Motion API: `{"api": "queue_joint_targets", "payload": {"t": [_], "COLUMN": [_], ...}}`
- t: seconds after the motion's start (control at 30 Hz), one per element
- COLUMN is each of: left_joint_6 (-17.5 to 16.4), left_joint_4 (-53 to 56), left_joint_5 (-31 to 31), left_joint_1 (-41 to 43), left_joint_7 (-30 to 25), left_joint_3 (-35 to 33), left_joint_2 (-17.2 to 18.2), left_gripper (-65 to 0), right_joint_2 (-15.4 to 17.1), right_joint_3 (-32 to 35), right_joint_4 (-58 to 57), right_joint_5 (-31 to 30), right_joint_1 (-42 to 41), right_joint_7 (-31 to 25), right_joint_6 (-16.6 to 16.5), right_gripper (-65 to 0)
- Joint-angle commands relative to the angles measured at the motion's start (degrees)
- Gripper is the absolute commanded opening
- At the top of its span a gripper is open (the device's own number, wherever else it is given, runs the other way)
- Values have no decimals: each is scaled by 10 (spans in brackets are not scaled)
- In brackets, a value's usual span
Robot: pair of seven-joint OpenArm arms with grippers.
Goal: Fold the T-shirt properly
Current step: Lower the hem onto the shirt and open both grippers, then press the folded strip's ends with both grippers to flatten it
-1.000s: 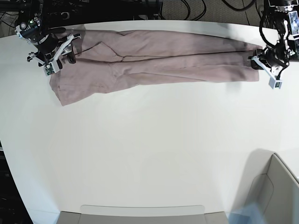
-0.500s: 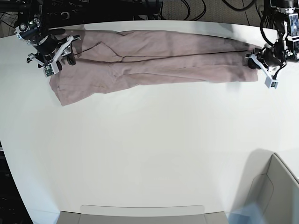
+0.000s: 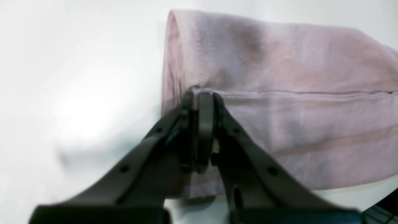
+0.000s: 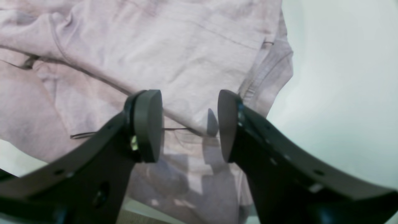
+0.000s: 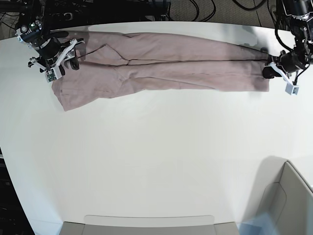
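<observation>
The dusty-pink T-shirt (image 5: 161, 66) lies stretched in a long, wrinkled band along the far side of the white table (image 5: 156, 152). My left gripper (image 5: 268, 71) is at the band's right end and is shut on the shirt's hemmed edge; the left wrist view shows the left gripper (image 3: 202, 104) pinching the cloth (image 3: 295, 81). My right gripper (image 5: 72, 55) is open over the left end. In the right wrist view the right gripper (image 4: 189, 124) has its jaws spread just above the creased cloth (image 4: 174, 56), holding nothing.
A grey bin (image 5: 288, 196) stands at the front right corner. A flat grey tray (image 5: 146, 223) lies along the front edge. Dark cables (image 5: 195, 10) run behind the table's far edge, close to the shirt.
My left gripper has moved down and a little toward the front, closing on the shirt's end. The right gripper has barely moved and stays open.
</observation>
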State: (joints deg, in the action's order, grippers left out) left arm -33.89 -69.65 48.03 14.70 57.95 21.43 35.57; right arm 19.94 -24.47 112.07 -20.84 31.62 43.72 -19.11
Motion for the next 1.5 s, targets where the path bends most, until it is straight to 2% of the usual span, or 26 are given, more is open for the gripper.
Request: {"api": "queue_joint_targets", "payload": {"t": [0.0, 0.17, 0.27, 0.37, 0.43, 0.53, 0.73, 0.87, 1.03, 1.17, 1.37, 1.47], "left_joint_6": [22, 22, 22, 22, 22, 22, 22, 24, 25, 25, 23, 22], "left_joint_4": [6, 1, -9, -45, -77, -137, -253, -276, -211, -155, -97, -106], "left_joint_5": [-50, -49, -49, -49, -49, -49, -50, -52, -53, -83, -149, -139], "left_joint_1": [5, 2, -16, -19, -19, -19, 6, 24, 22, 20, -18, -21], "left_joint_7": [31, 53, 54, 57, 87, 141, 192, 188, 158, 129, 96, 97], "left_joint_3": [11, 60, 70, 83, 107, 140, 167, 169, 169, 165, 164, 158], "left_joint_2": [16, 19, 41, 46, 46, 39, -13, -33, -31, -4, 9, 9], "left_gripper": [-650, -650, -650, -650, -650, -650, -650, -650, -650, -650, -650, -650], "right_joint_2": [7, 7, 3, -7, -9, -10, -18, -18, -14, -14, -14, -14], "right_joint_3": [-5, -5, -5, -6, -6, -6, -5, -5, -5, -4, -3, -2], "right_joint_4": [9, 9, 9, 10, 10, 10, 11, 11, 9, 9, 9, 9], "right_joint_5": [-6, -6, -6, -2, -3, -6, -6, -6, -6, -5, -5, -5], "right_joint_1": [0, 1, 3, 3, 3, 3, 0, 0, -1, -7, -7, -8], "right_joint_7": [-11, -11, -11, -11, -11, -11, -11, -11, -11, -11, -11, -11], "right_joint_6": [3, 3, 3, 3, 3, 3, 3, 3, 3, 3, 3, 3], "right_gripper": [-362, -362, -362, -362, -362, -362, -362, -362, -362, -362, -362, -362]}}
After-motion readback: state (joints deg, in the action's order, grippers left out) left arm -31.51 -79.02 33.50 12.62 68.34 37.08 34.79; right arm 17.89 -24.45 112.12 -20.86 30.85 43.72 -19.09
